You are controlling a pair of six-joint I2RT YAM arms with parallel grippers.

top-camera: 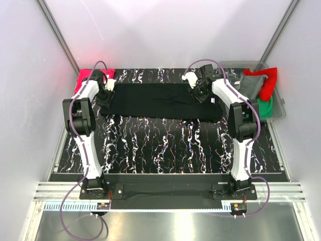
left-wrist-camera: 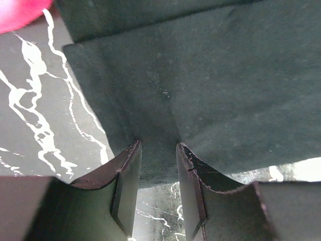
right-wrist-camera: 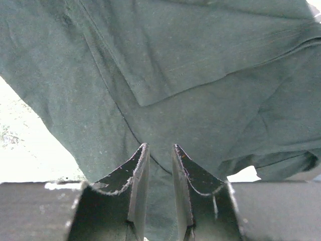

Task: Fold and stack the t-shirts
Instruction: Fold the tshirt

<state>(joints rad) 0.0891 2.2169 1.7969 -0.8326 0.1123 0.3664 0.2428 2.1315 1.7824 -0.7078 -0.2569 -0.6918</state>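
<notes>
Black white-veined table [top-camera: 165, 145]: large black cloth t-shirt [top-camera: 160, 102] lay across its far part as a long strip. My left gripper [left-wrist-camera: 158, 145] was at its left end, my right gripper [right-wrist-camera: 160, 146] at its right. Cloth sat between both narrow finger gaps; I could not tell whether either pinched.

The black t-shirt [left-wrist-camera: 225, 90] fills the frame from 12 to 4 o'clock, with one corner at 10 o'clock. At 6 o'clock the left gripper [left-wrist-camera: 158, 146] has its jaws a little apart, and a strip of the shirt's edge shows in the gap between them. The black marble-patterned table [left-wrist-camera: 35, 125] with white veins shows at 9 o'clock, and a blurred pink-red cloth [left-wrist-camera: 17, 10] sits at 11 o'clock.
</notes>
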